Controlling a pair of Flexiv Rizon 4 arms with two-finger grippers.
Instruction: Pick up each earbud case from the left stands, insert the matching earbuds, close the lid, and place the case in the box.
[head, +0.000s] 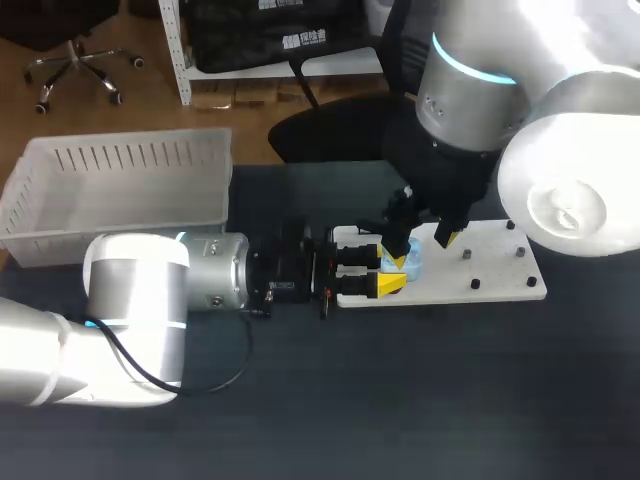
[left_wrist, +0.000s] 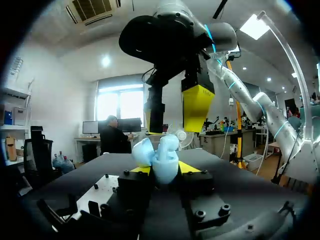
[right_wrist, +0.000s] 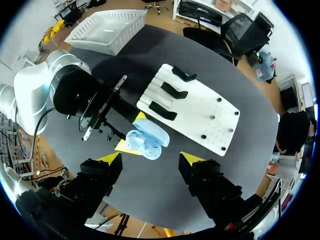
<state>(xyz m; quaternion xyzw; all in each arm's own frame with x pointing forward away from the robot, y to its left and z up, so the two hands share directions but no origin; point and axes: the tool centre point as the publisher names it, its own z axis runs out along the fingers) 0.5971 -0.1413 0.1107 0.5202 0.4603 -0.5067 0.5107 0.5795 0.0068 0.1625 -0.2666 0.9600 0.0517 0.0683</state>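
Left end effector (head: 393, 272): lying low over the dark surface (head: 400, 400), both yellow-tipped fingers closed on the light-blue earbud case (head: 411, 262) from two sides.
Earbud case: held at the near edge of the white stand board (head: 490, 265), lid apparently swung open. Its contents cannot be made out.
Right end effector (right_wrist: 152, 158): directly above the case, fingers spread wide, touching nothing.
Stand board: three black stands (right_wrist: 170, 92) at the end nearer the left arm, small black pegs at the other end.
Box (head: 130, 160): white, slotted walls, at the surface's far left corner, well apart from the case.
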